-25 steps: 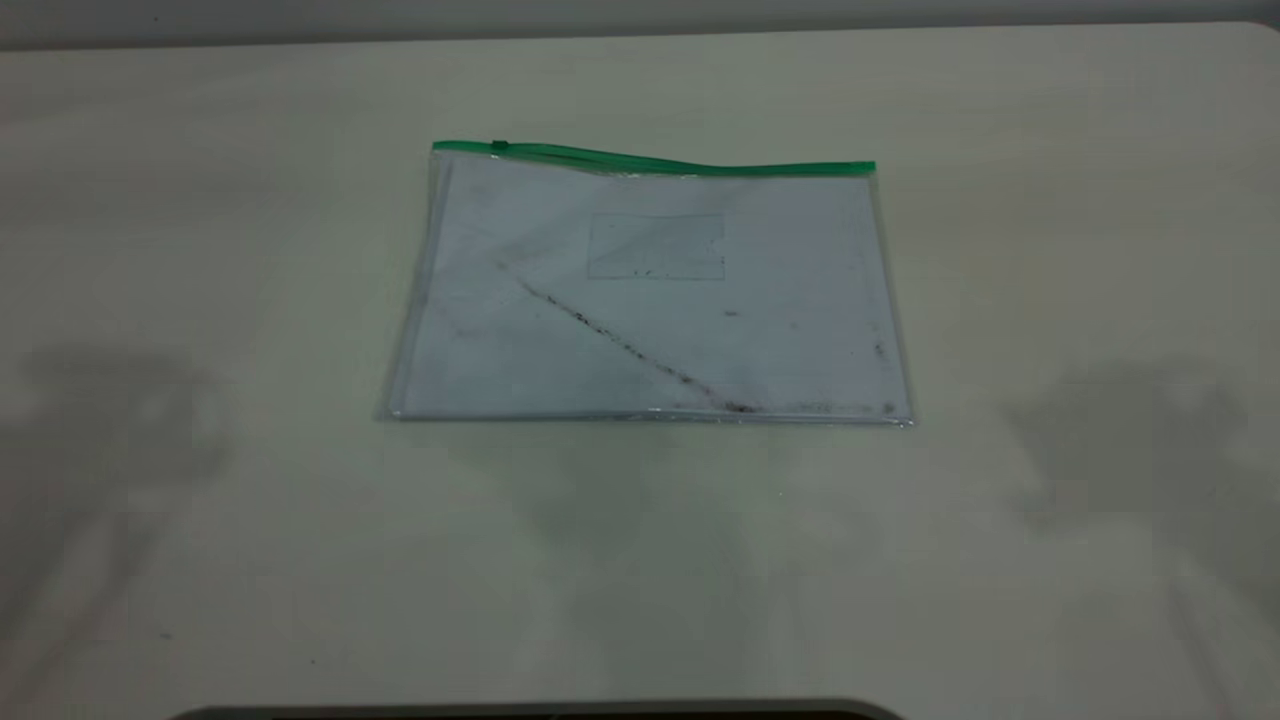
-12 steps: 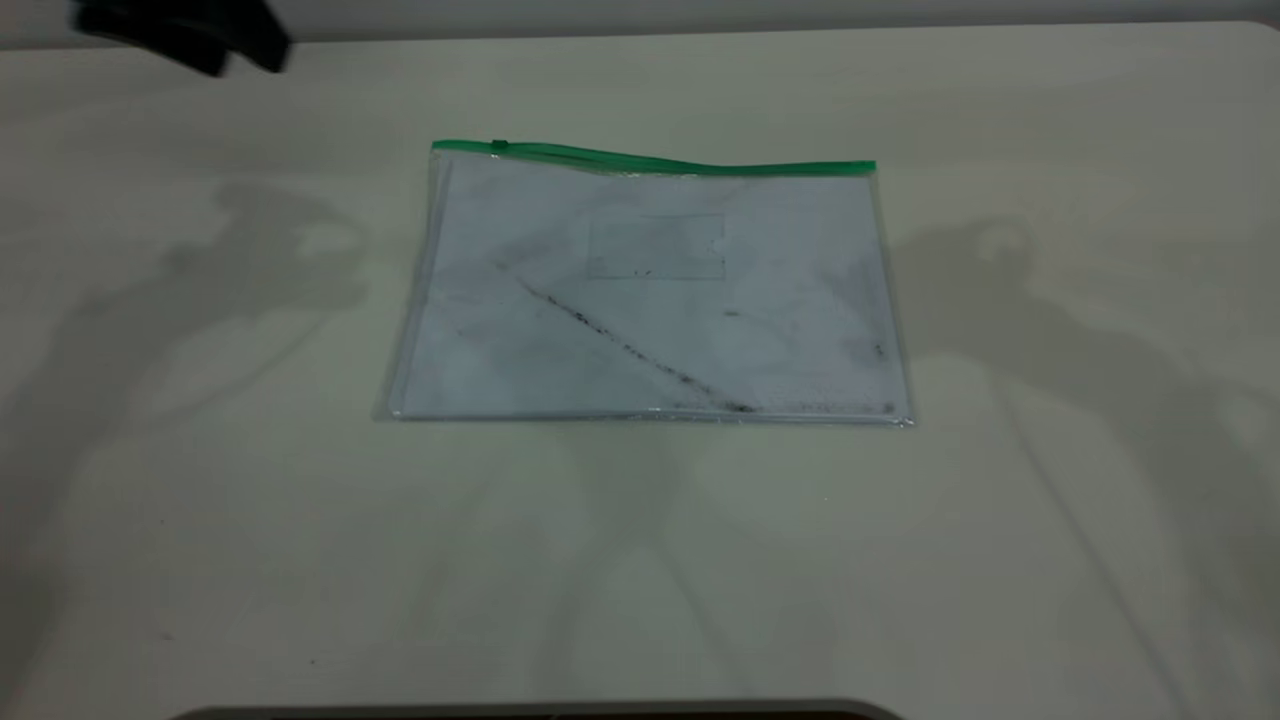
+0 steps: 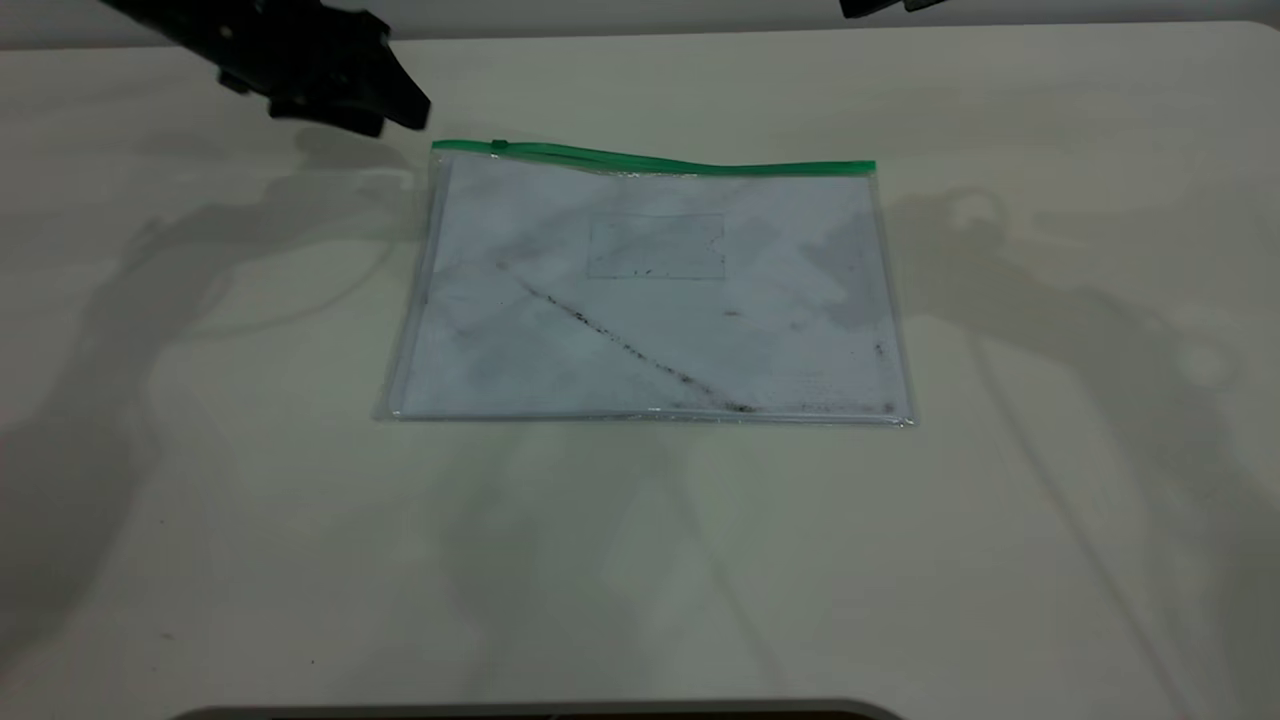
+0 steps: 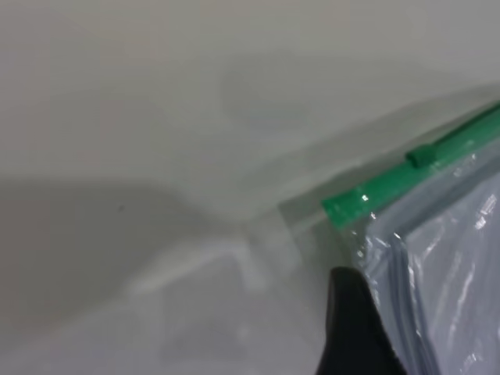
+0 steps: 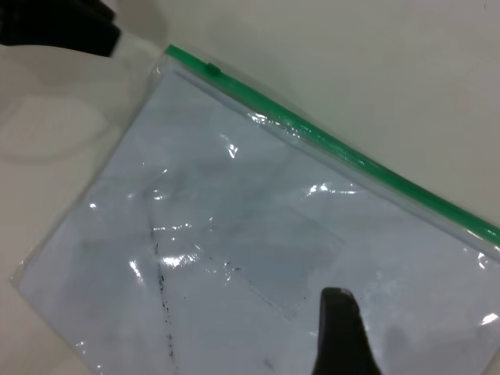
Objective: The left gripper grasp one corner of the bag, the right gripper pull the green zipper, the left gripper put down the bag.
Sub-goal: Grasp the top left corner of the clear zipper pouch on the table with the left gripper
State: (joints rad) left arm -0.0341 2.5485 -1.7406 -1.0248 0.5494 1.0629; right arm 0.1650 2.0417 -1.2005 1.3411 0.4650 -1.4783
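Note:
The bag lies flat on the table, a clear pouch with a whitish sheet inside and a dark diagonal smudge. The green zipper runs along its far edge, with the slider tab near the left end. My left gripper is open and empty, hovering just left of the bag's far left corner. In the left wrist view one of its fingers sits beside that corner and the slider. My right gripper is at the top edge, above the bag.
The pale table spreads all round the bag, crossed by arm shadows on both sides. A dark rim lines the near edge. Nothing else lies on the table.
My left gripper has moved in from the far left toward the bag's far left corner. My right gripper has just entered at the top edge. The bag has not moved.

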